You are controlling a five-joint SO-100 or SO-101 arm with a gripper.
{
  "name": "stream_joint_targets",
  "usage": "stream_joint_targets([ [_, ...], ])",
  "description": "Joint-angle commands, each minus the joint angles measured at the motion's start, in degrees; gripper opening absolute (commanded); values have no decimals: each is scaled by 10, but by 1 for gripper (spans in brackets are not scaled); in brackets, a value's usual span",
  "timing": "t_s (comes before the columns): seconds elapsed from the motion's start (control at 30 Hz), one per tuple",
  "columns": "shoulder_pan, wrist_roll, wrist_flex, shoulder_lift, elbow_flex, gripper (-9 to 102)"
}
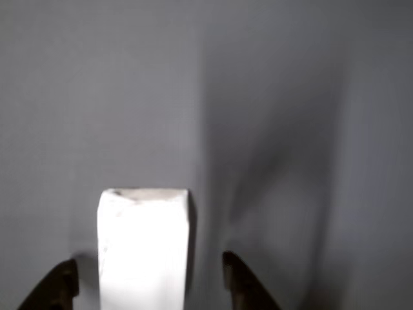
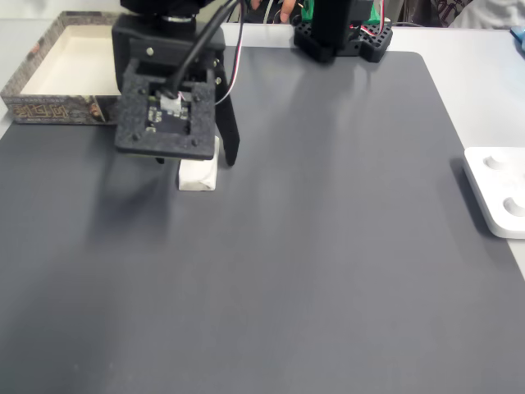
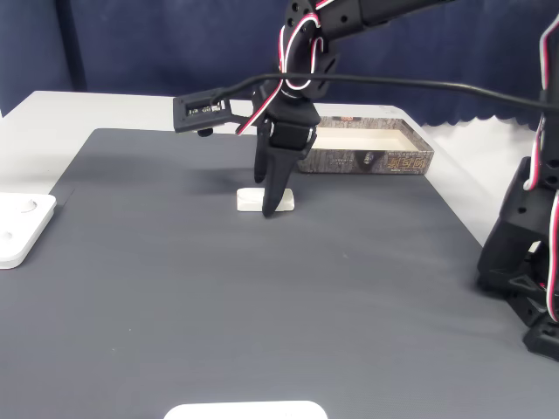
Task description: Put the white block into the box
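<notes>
The white block [image 1: 143,248] lies flat on the dark grey mat, seen end-on in the other view between two dark fingertips [image 1: 240,281]. My gripper [image 1: 147,261] is open and straddles it, with a gap on each side of the block. In both fixed views the block [image 2: 198,175] [image 3: 251,201] sits under the lowered gripper [image 2: 197,162] [image 3: 266,199], whose tips reach down almost to the mat. The box [image 2: 57,109] [image 3: 367,161], cream inside with a speckled wall, stands at the mat's edge a short way from the block.
A white rounded-corner device [image 2: 499,193] [image 3: 17,229] rests at the opposite edge of the mat. Another white object [image 3: 244,410] shows at the near edge. The arm's black base [image 2: 340,33] stands at the mat's border. A wide grey mat area [image 2: 328,271] lies open.
</notes>
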Motion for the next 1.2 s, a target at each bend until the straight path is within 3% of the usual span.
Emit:
stream_joint_targets([
  [0.0,2,-7,-8,4,-37,32],
  [1.17,-17,-74,4,3,-38,23],
])
